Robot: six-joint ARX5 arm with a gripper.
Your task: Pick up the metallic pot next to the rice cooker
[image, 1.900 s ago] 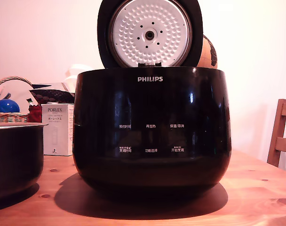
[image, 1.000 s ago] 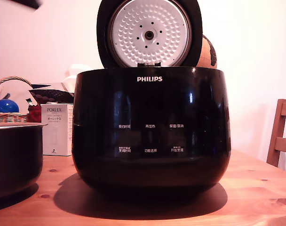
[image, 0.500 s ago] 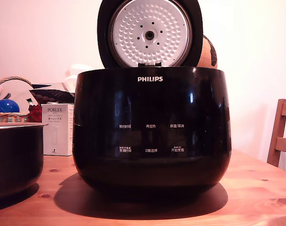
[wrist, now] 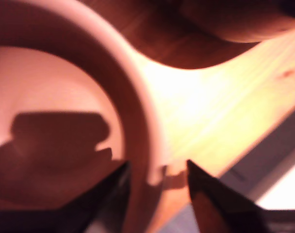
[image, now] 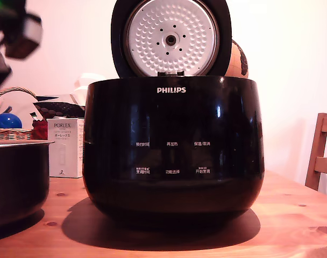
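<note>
The metallic pot (image: 18, 183), dark with a thin silvery rim, stands at the exterior view's left edge, partly cut off. Beside it, to the exterior view's right, is the glossy black Philips rice cooker (image: 171, 150), its lid (image: 171, 37) raised. My arm (image: 15, 32) shows as a blur above the pot. In the wrist view my gripper (wrist: 157, 177) is open and straddles the pot's rim (wrist: 140, 116). One finger (wrist: 106, 199) is inside the pot and the other finger (wrist: 210, 204) is outside. A gap shows on both sides of the rim.
Behind the pot are a white PORLEX box (image: 65, 148) and a wicker basket (image: 10, 133) with a blue ball. A wooden chair (image: 322, 156) stands at the exterior view's right. The wooden table (wrist: 210, 107) ends close to the pot in the wrist view.
My arm has entered the exterior view at the top left and come down over the pot. The pot and cooker have not moved.
</note>
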